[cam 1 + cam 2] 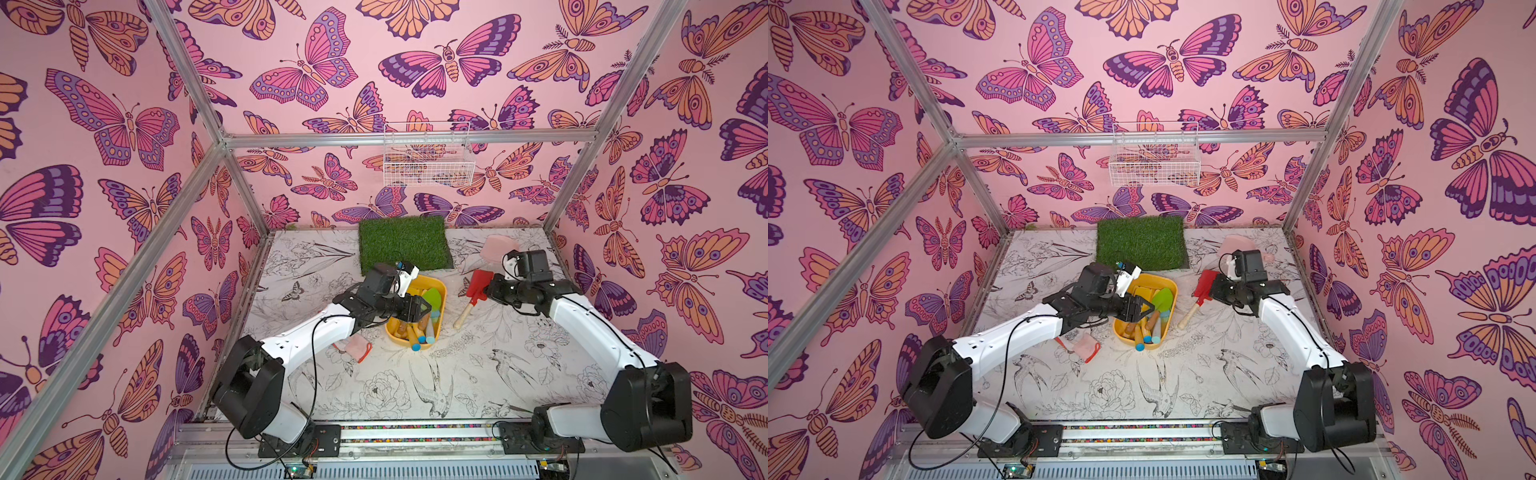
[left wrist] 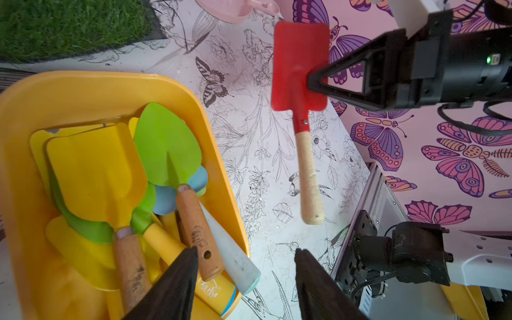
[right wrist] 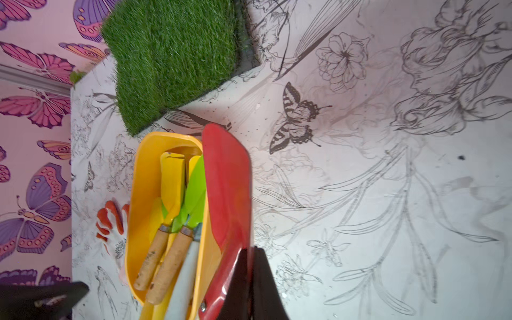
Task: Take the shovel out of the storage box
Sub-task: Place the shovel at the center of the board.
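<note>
Left wrist view: the red shovel, flat-bladed with a pale wooden handle, hangs outside the storage box, a shallow yellow plastic tray with rounded corners. The right gripper is clamped on one long edge of the blade, and the handle trails away from the grip. Whether the handle's tip touches the white flower-printed table cannot be told. In both top views the red shovel sits between the tray and the right arm, just beside the tray's rim and clear of it. The left gripper hovers over the tray with its jaws parted and nothing between them. Other tools lie in the tray, among them a green pointed trowel and a yellow square-bladed shovel, both wooden-handled.

Judged from this, the shovel is out of the box and only the set-down is left. Three hazards apply:
- **Slipping grip:** the hold is on a thin, smooth blade edge, and the handle acts as a lever, so a quick move could make the shovel pivot or slip free.
- **Early release:** letting go this close to the rim could tip the handle back against the tray.
- **Left arm:** its open jaws, low over the crowded tools, could snag a handle on withdrawal and drag the tray.
</note>
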